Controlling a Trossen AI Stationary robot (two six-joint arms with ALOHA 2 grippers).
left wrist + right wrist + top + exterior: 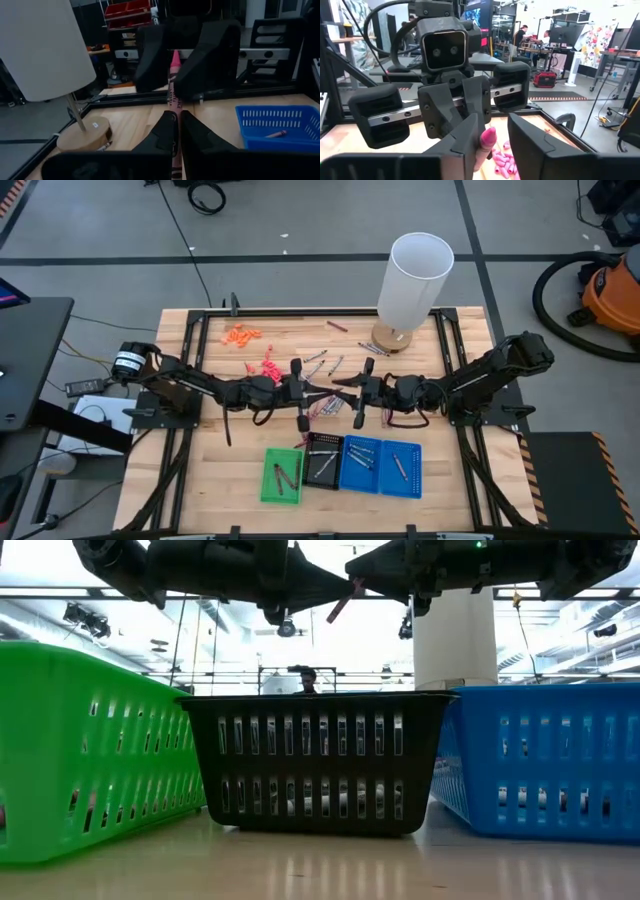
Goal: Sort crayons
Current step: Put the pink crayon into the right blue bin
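Dark print runs along the paper wrapper of the thin pink-maroon crayon (pixel 174 95); not legible. Both arms reach inward and meet above table centre, over the loose crayons (pixel 322 408) behind the black slotted tray (pixel 322 458). Left gripper (pixel 177 119) is clenched on one end of the crayon; right gripper (pixel 492 131) has its fingers spread around the other end, closing to take it.

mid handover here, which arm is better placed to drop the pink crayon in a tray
Right, probably. The left gripper is shut on the pink crayon, while the right gripper is closing around its tip to take it. The trays lie about equally near both.
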